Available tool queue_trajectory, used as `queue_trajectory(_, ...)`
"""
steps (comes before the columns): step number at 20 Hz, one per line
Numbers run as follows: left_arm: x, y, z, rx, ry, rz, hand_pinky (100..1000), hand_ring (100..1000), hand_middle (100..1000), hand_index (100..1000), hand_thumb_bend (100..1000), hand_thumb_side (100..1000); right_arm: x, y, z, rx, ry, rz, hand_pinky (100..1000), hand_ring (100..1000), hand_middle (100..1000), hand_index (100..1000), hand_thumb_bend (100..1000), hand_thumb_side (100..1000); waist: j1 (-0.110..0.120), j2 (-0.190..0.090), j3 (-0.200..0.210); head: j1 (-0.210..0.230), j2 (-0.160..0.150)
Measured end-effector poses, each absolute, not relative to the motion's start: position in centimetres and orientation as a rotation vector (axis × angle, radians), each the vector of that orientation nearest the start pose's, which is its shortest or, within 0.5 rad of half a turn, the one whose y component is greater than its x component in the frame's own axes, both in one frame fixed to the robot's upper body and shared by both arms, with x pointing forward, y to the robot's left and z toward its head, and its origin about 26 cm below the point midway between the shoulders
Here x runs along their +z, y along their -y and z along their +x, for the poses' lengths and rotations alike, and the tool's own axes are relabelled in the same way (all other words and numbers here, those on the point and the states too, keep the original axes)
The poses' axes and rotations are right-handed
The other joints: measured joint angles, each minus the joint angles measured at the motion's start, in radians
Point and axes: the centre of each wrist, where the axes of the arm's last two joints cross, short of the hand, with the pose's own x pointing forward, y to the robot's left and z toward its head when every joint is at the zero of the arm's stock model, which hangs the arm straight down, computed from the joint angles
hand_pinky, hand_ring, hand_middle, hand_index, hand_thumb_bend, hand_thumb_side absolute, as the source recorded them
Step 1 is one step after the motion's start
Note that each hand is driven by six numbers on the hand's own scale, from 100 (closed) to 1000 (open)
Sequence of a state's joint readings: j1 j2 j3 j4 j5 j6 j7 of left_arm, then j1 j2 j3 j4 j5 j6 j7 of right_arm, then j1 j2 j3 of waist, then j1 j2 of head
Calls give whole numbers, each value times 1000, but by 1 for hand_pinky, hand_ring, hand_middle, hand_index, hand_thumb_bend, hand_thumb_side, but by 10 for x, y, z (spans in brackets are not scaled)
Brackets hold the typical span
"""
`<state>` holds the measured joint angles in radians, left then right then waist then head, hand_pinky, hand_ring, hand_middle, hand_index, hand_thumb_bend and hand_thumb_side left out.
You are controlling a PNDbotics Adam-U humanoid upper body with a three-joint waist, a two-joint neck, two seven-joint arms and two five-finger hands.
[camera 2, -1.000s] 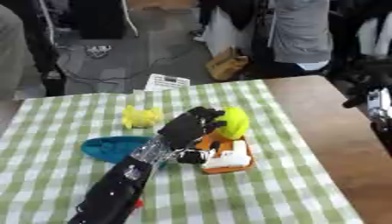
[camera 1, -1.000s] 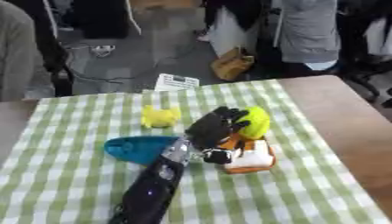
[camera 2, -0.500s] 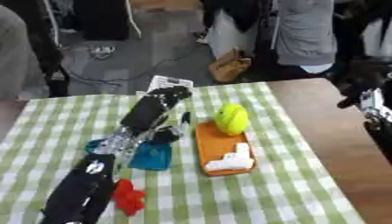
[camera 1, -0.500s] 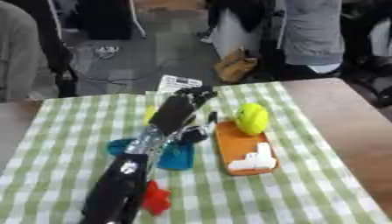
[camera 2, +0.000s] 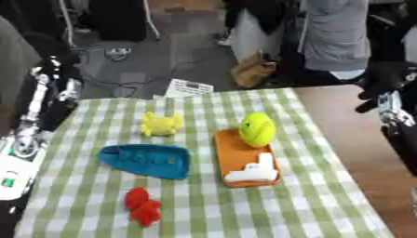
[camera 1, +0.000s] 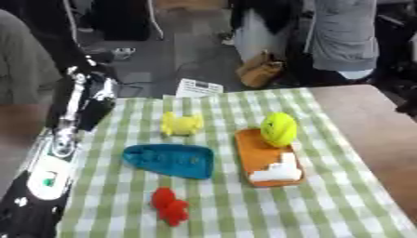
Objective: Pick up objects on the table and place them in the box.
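Left eye view: left hand raised at far left table edge, grip state unclear through blur; yellow ball on orange tray.

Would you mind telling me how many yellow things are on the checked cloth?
2: a small yellow toy near the cloth's far middle, and a yellow-green ball at the orange tray's far end.
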<state>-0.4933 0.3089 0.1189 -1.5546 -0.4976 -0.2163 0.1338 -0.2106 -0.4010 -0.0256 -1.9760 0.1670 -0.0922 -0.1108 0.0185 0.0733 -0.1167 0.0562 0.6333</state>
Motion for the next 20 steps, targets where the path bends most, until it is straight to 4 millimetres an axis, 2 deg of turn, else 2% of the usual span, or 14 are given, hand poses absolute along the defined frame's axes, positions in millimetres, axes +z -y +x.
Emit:
queue_trajectory(3,166,-313,361,-390,2191,761,571,669,703,871,111,872,180,288,293,413,2270,-486,510,578,732,740,100,682,0,0,6,4,18)
queue_trajectory(4,166,-316,356,-363,2188,748,538,641,679,863,141,895,180,288,293,413,2270,-486,510,578,732,739,100,682,0,-1,6,5,23)
queue_trajectory(9,157,-328,339,-244,2163,652,524,628,668,862,155,913,180,289,293,413,2269,-488,510,578,732,740,100,682,0,-1,10,27,50)
queue_trajectory(15,155,-329,331,-174,2157,591,522,625,665,862,155,910,181,290,293,415,2266,-496,510,578,732,740,100,682,0,-1,13,32,70)
queue_trajectory(20,155,-328,329,-159,2158,571,522,623,663,863,156,912,181,290,293,418,2264,-496,510,578,733,740,100,682,0,-1,13,39,74)
